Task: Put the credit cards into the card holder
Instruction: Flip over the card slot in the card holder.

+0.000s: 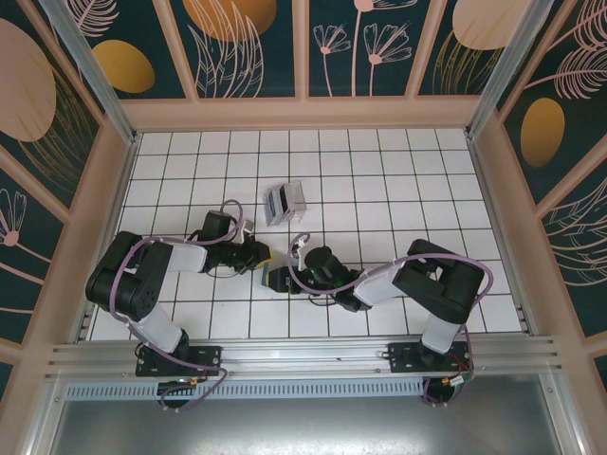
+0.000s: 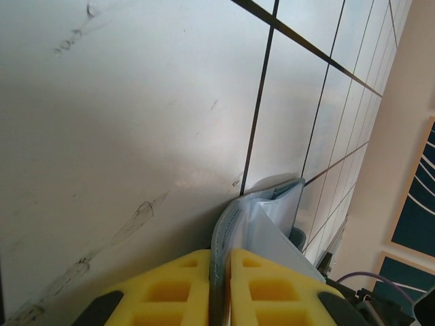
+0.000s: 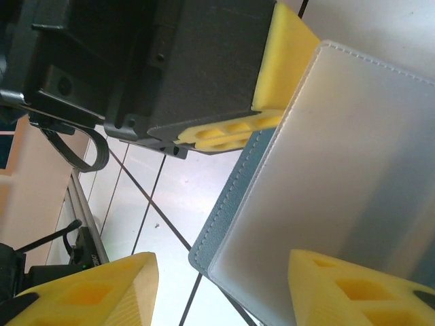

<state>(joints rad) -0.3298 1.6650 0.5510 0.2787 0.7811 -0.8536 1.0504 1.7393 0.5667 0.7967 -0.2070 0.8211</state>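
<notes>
Yellow foam fingers [image 2: 170, 292] of the left gripper [image 2: 219, 265] are nearest. They are pressed together on the stitched edge of one flap of the teal-blue soft folding card holder [image 2: 268, 217], so this gripper is closed and grips it. The flap stands on edge above the white tiled table [image 2: 136, 122]. Seen from the right wrist, the right gripper [image 3: 219, 268] has its jaws well apart, one on each side of the holder's lower corner. It is open and holds nothing; whether one pad touches the flap I cannot tell.

I judge that the step in hand is to spread the holder open. To do it well, the left grip should hold firm. The right jaws should take only the other flap, near its edge, and pull gently so the soft material does not slip.

The holder's pale clear pocket [image 3: 326, 170] looks empty; I see no card in it. The thin grey-silver striped credit cards [image 1: 283, 201] stand in a clear plastic box on the tiles, well apart from both grippers.
</notes>
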